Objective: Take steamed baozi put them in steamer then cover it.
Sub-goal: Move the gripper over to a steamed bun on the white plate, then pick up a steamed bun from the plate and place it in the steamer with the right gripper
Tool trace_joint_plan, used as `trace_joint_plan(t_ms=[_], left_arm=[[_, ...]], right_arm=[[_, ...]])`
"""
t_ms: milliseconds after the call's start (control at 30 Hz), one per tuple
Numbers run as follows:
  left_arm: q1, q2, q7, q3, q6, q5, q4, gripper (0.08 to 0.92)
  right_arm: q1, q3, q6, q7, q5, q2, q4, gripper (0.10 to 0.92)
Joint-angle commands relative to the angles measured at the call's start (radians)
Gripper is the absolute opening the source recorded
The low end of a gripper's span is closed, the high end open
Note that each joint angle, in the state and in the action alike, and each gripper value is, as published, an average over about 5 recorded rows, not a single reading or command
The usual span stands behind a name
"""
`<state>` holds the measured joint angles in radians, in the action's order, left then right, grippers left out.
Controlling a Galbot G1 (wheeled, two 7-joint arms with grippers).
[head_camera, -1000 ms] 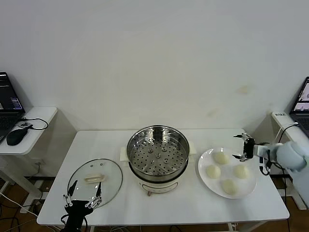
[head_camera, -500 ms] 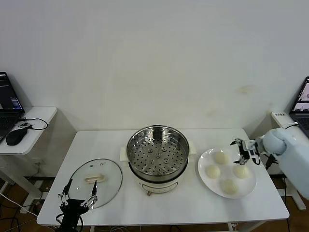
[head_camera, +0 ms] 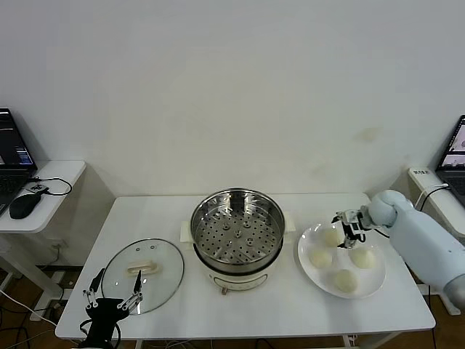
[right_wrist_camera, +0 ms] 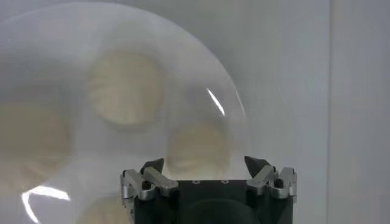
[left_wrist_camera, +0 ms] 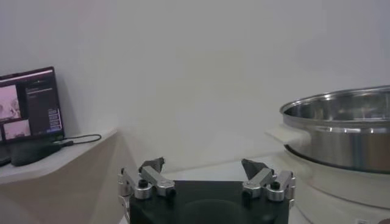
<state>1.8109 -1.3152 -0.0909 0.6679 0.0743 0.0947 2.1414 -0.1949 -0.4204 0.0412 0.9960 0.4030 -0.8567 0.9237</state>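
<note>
Right gripper (head_camera: 347, 227) hung over the far side of the white plate (head_camera: 373, 284), fingers apart, nothing between them. In the right wrist view one bun (right_wrist_camera: 200, 149) sat just ahead of the gap, not yet bracketed. Four steamed baozi (head_camera: 320, 257) were on the plate, none in the steamer (head_camera: 237, 231), which sat open mid-table with its perforated tray bare. The cover (head_camera: 142, 270) lay flat on the table at the robot's left. The left gripper (head_camera: 111, 296) sat at the near table edge beside it, fingers spread, idle.

Step in hand, as I read it: first pick. Notes for doing it well:
- Centre the gap on one bun before descending; neighbours sat close, so a skewed approach could shove one.
- Dough looked soft, so close only until it seats; a hard squeeze would likely dent or tear it.
- Lift straight up and clear the steamer's rim before crossing.
- Place toward the tray's far side, leaving room for the other three.
</note>
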Motion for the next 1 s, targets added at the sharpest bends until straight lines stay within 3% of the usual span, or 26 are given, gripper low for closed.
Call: trace_joint_plan(t_ms=[33, 367, 800, 1000], left_arm=[[0.0, 0.0, 0.0, 0.001, 0.0, 0.0, 0.001, 0.823], [0.0, -0.002, -0.001, 0.004, 0.001, 0.002, 0.004, 0.823], [-0.004, 0.009, 0.001, 0.006, 0.0, 0.016, 0.006, 0.823], [-0.017, 0.017, 0.002, -0.001, -0.001, 0.031, 0.004, 0.823]], right_arm=[[0.023, -0.025, -0.006, 0.006, 0.017, -0.042, -0.052, 0.717], [0.036, -0.037, -0.011, 0.024, -0.002, -0.015, -0.024, 0.595], [0.359, -0.283, -0.073, 0.072, -0.307, 0.197, 0.282, 0.592], [0.62, -0.451, -0.072, 0.066, -0.432, 0.145, 0.315, 0.595]])
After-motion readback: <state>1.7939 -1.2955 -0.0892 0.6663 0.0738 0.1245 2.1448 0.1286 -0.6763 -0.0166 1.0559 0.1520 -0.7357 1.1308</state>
